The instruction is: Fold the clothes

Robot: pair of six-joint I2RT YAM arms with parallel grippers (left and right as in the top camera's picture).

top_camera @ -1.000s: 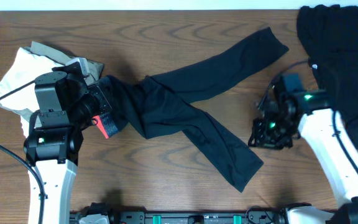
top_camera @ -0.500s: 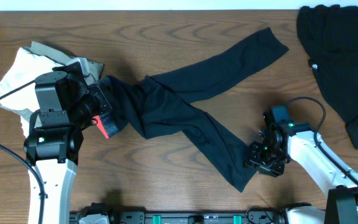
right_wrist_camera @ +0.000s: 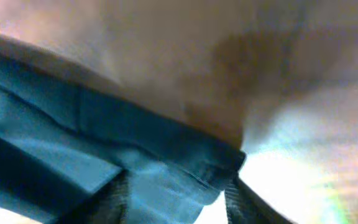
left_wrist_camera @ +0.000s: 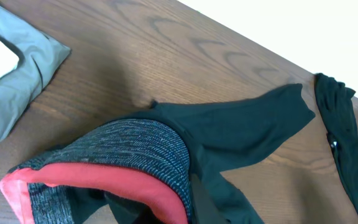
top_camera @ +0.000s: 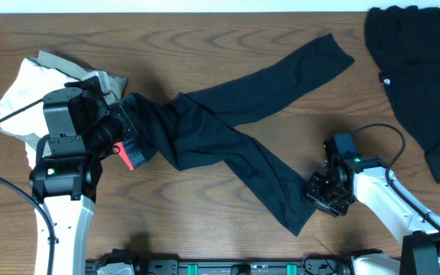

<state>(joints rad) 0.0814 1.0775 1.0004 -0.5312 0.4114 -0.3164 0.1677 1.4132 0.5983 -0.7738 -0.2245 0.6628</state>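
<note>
Across the middle of the wooden table [top_camera: 205, 30] lie the long dark navy leggings [top_camera: 205, 126]. Their grey-and-coral-red waistband [left_wrist_camera: 123, 149] is at the left end, and the two legs fan rightward, one toward the far edge, the other slanting toward the near edge. We judge the coming move turns on that near leg. Its cuff [top_camera: 296, 218] ends just beside the right claw [top_camera: 318, 192], on its left, and the claw's fingers look spread, with the hem edge between them in the blurred wrist view. Our left claw [top_camera: 121, 136] is clamped on the waistband. Well apart, at the far right, lie the other black garments [top_camera: 415, 76].
</note>
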